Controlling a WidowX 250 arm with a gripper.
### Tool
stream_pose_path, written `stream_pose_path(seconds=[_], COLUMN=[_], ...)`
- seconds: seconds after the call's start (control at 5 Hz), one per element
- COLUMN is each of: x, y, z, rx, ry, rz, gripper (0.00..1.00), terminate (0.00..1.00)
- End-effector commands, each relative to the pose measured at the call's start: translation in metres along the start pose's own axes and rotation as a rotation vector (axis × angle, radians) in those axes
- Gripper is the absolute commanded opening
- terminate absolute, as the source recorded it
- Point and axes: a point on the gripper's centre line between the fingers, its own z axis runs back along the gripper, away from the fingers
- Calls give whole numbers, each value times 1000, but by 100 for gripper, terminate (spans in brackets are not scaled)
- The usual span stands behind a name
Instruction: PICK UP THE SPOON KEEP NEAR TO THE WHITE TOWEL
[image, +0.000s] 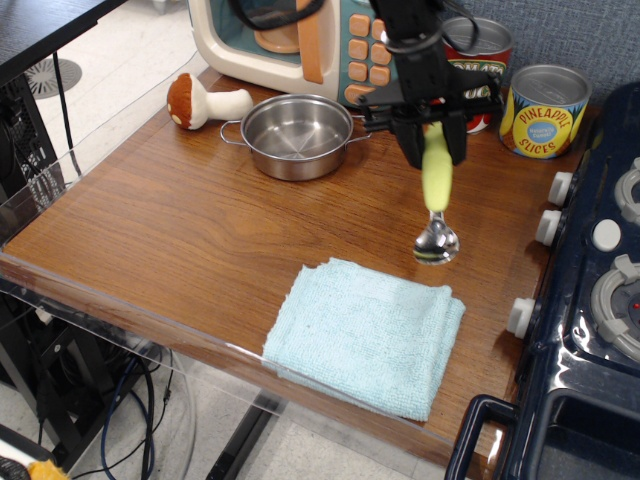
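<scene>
The black robot gripper (432, 137) is closed tight on the top of the thick yellow-green plastic handle of the small metal-bowled spoon (437, 205). The spoon hangs nearly upright, its long axis vertical, with the shiny bowl pointing down toward the brown wooden desk (180, 230) near the right edge. The bowl sits just above the far right corner of the folded pale blue-white terry towel (365, 335), which lies at the front edge.
</scene>
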Motion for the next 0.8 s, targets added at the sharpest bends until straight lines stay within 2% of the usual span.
stream_pose_path(seconds=[0.0, 0.4, 0.6], x=[-11, -11, -11], y=[-9, -12, -12], z=[-1, -25, -22], rx=[3, 56, 67], ry=[-48, -31, -31], rz=[-48, -46, -32], gripper=[0, 0, 100], terminate=[0, 0, 0])
